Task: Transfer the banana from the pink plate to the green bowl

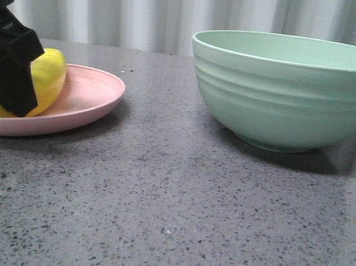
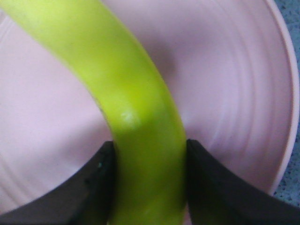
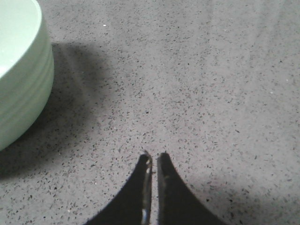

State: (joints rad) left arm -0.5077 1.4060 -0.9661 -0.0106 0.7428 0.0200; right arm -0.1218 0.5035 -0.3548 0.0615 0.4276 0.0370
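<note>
Glossy yellow banana [image 2: 136, 112] lying curved on shallow pale-pink plate [image 1: 88, 99], seemingly not lifted; ridged mint-green bowl [image 1: 290, 95] upright on its foot, well apart to the right.

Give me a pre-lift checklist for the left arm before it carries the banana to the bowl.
1. Left gripper fingers on both sides of the banana: ok.
2. Grip firm enough to lift: cannot tell.
3. Banana still on the pink plate, not yet lifted: ok.
4. Green bowl upright, opening up: ok.
5. Bowl interior clear: cannot tell, the front view is too low.
6. Right gripper shut, empty, over bare table beside the bowl: ok.
</note>
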